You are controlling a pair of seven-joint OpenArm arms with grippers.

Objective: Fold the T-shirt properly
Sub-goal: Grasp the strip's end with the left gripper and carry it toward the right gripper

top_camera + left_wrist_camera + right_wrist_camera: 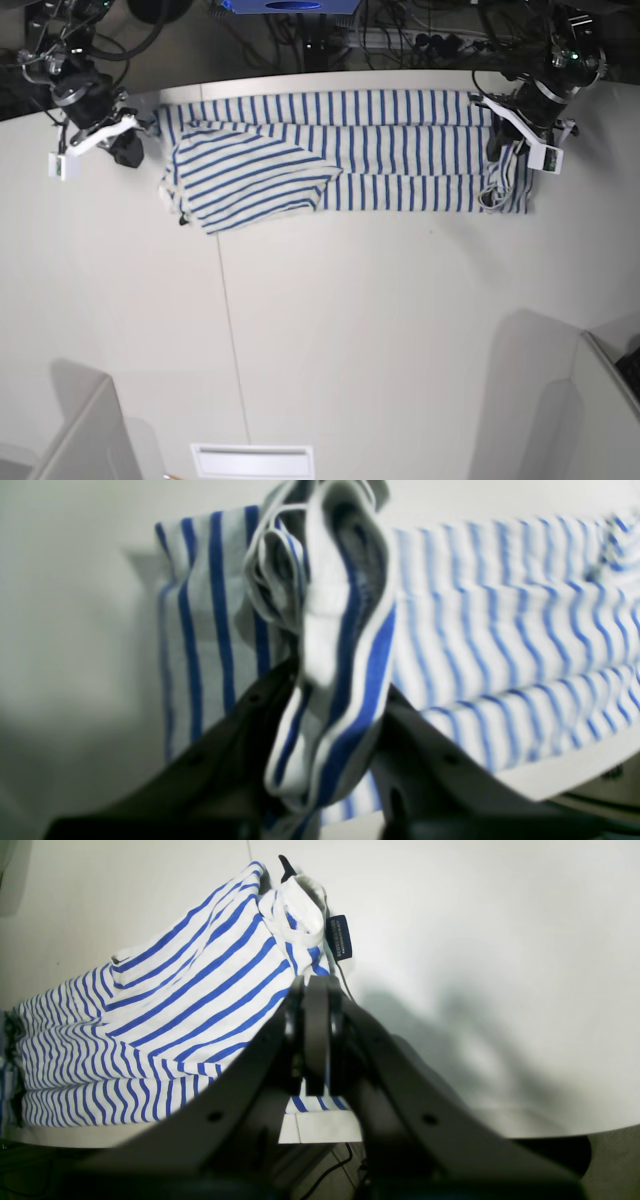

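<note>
Left gripper point(330, 740) clamps a bunched fold of the T-shirt point(340, 165) at its hem end. Right gripper point(316, 1040) is clenched, apparently empty, just beside the neck end near the dark label point(341, 936). Shirt lies as a long folded band along the counter's point(380, 340) far edge.

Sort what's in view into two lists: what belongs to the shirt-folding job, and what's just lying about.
Part of the job:
- T-shirt, striped, spread along the table's far edge
- left gripper, shut on a bunched end of it
- right gripper, shut at its neck end

Just there:
- table
- cables behind it
</note>
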